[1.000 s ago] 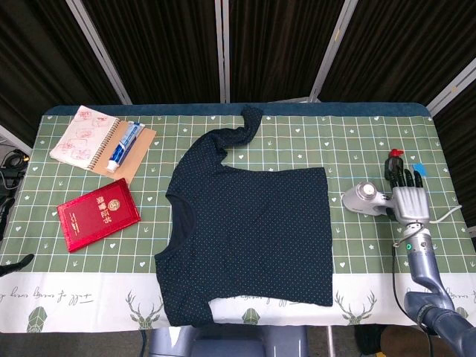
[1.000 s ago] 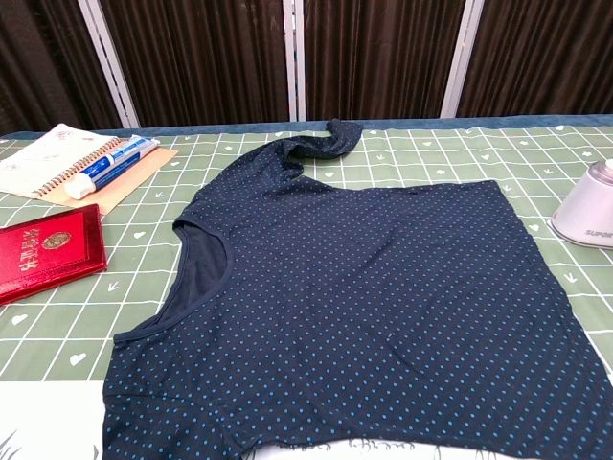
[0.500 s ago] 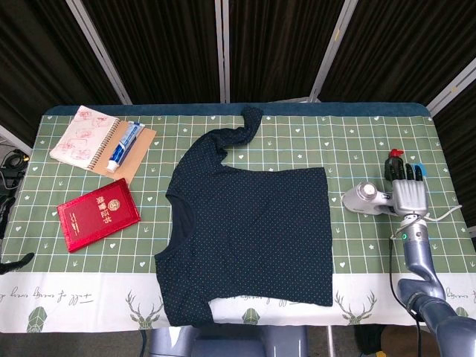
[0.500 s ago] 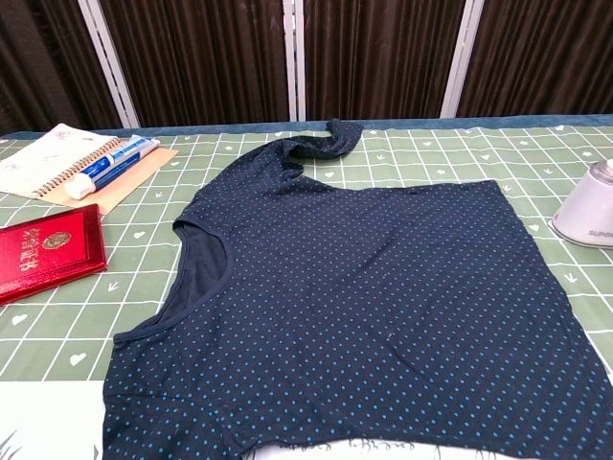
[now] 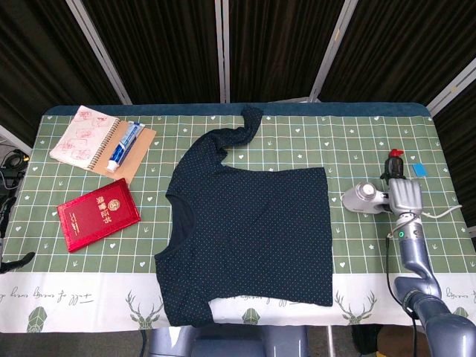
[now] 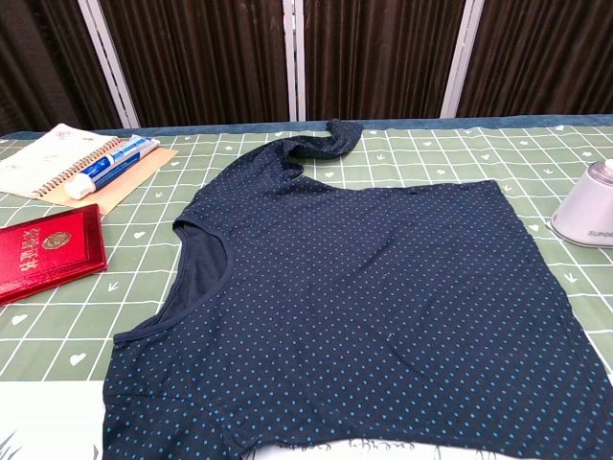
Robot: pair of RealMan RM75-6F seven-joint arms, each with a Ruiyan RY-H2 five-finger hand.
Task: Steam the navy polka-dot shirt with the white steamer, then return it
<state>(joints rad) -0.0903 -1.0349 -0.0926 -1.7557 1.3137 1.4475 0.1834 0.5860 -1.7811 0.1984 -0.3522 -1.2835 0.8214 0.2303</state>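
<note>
The navy polka-dot shirt (image 5: 253, 227) lies flat in the middle of the green checked tablecloth (image 5: 349, 141), with one sleeve bunched toward the far edge. The chest view shows the shirt (image 6: 364, 307) filling the foreground. To its right the white steamer (image 5: 364, 197) lies on the cloth, its head pointing at the shirt. My right hand (image 5: 406, 197) sits over the steamer's handle, fingers curled down around it. In the chest view only the steamer's head (image 6: 586, 216) shows at the right edge, and the hand is out of frame. Only the head view shows my left hand's fingers, at the left edge.
At the far left lie a spiral notebook (image 5: 83, 136), a toothpaste tube (image 5: 124, 144) on a brown envelope, and a red booklet (image 5: 98, 214). A small red-topped object (image 5: 395, 156) and a blue scrap (image 5: 420, 169) lie beyond my right hand. A cord trails from the steamer off the right edge.
My right hand's fingers, stretched out over the handle before, have curled down around it. The steamer has not visibly moved in the chest view.
</note>
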